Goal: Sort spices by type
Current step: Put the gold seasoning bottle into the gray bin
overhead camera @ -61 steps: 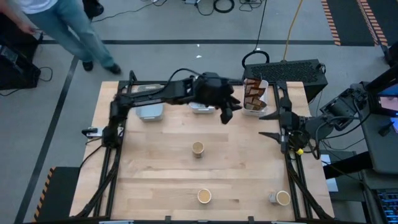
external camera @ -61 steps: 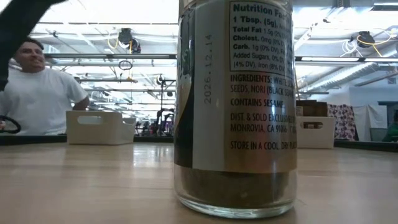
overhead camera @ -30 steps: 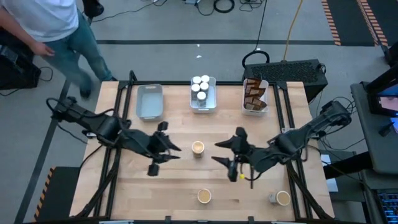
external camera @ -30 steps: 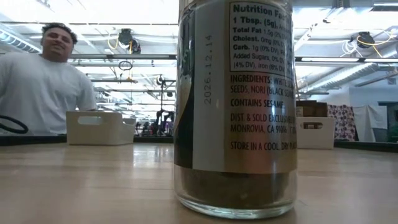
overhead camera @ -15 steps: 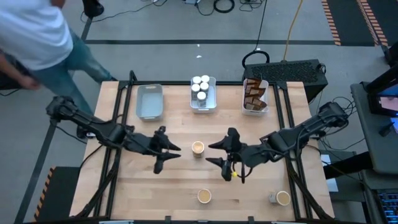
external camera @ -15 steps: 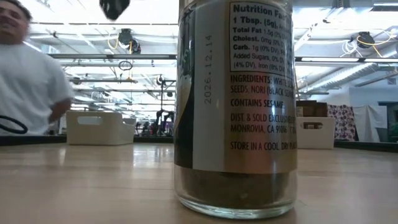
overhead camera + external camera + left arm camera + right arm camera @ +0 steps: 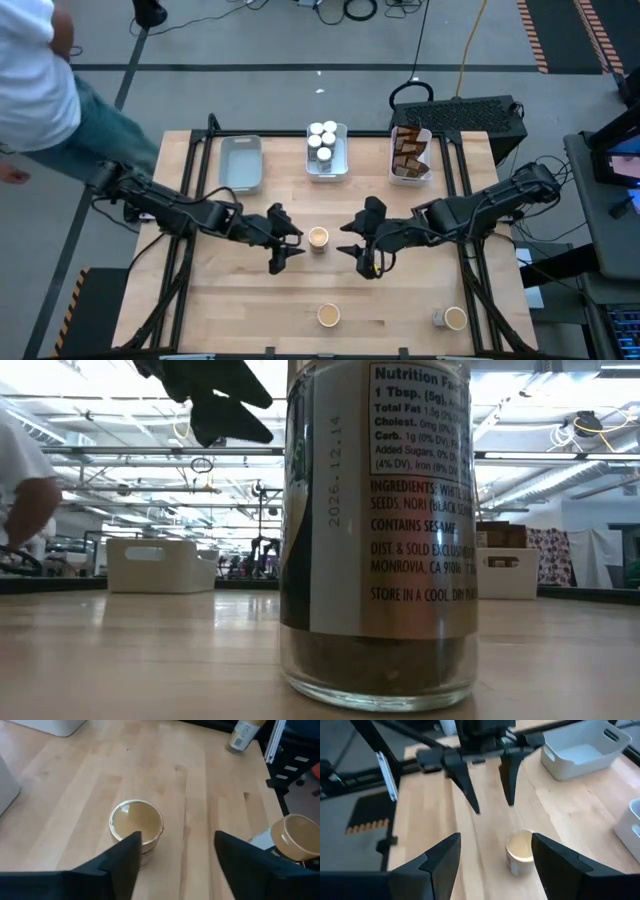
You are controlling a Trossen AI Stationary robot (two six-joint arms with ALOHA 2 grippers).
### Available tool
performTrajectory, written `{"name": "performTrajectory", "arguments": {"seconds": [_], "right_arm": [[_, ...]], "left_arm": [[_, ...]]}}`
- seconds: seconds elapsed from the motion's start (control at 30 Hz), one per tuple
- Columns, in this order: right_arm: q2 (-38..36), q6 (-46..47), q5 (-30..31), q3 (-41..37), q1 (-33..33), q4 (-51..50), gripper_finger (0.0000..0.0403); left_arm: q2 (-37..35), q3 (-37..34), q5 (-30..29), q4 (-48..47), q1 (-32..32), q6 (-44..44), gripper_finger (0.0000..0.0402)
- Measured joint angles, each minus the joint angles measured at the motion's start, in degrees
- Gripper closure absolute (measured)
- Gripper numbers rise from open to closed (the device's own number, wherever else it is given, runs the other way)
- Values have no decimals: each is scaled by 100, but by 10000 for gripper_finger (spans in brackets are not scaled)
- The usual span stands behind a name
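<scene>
A round tan-topped tub [image 7: 318, 237] stands on its base at mid-table, with my two grippers on either side of it. My left gripper [image 7: 285, 245] is open just left of it; in the left wrist view the tub [image 7: 136, 825] lies ahead of the open fingers [image 7: 177, 837]. My right gripper [image 7: 352, 250] is open just right of it, and its wrist view shows the tub [image 7: 521, 851] ahead. Neither gripper touches it. Two more tubs [image 7: 328, 315] [image 7: 455, 318] stand near the near edge.
Three trays line the far edge: a grey one [image 7: 240, 163], a white one [image 7: 326, 165] holding white-capped jars, and one [image 7: 409, 175] holding dark brown pouches. A labelled jar [image 7: 380, 530] fills the low view. A person [image 7: 40, 90] moves beyond the table's left far corner.
Both arms have closed in on the middle tub: my left gripper moved toward the near edge and somewhat to the left, my right gripper toward the left and a little toward the near edge. Both stayed open. The person walked along outside the table's left far corner.
</scene>
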Motion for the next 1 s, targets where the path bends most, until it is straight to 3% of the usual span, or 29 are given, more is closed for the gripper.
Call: {"name": "performTrajectory", "arguments": {"seconds": [0.23,0.63,1.0], "right_arm": [[0,-209,66,0,-100,-463,177],[125,-559,3,-702,-562,508,177],[120,-584,3,-721,-560,444,177]], "left_arm": [[2,2,-2,215,197,621,76],[165,13,-139,331,460,962,72],[896,11,-80,990,459,1130,72]]}}
